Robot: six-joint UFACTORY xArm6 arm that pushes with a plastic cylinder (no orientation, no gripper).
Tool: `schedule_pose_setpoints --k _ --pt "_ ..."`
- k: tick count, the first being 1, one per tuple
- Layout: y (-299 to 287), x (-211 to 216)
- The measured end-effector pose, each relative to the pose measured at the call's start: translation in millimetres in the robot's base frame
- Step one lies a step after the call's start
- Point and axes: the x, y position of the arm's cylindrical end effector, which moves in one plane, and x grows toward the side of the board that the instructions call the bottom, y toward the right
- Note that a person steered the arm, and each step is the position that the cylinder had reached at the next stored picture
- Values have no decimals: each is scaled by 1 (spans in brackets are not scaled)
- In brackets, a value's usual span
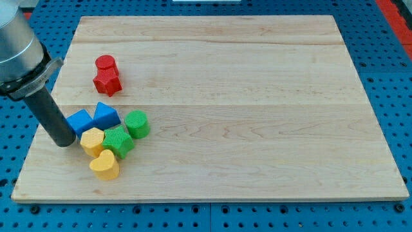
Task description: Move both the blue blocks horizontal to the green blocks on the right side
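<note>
Blocks crowd together: my tip [64, 143] touches the blue cube [80, 120]; yellow blocks [93, 141] below; dark rod fitted.

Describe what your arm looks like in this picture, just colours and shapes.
My arm enters at the view's top left as a thick, smooth grey cylinder with a flat metal flange below it. From that hangs a straight dark rod, black and matte, round in section. My tip is its blunt lower end, just left of the blue blocks. No cables or markings show.

2 red blocks [107, 74] top-left; 2 yellow blocks [98, 153] bottom-left; wooden board [257, 96].
</note>
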Motion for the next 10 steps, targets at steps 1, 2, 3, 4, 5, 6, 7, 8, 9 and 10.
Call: schedule_pose_setpoints --k 1,2,3,4,5,6,7,8,9,10 --pt "0 -15" --pt "1 -26" --pt "11 -37" --pt "31 -47" --pt "68 -52" --pt "105 -52" --pt "97 -60" --pt "94 -72" --pt "99 -89" --pt "134 -96"
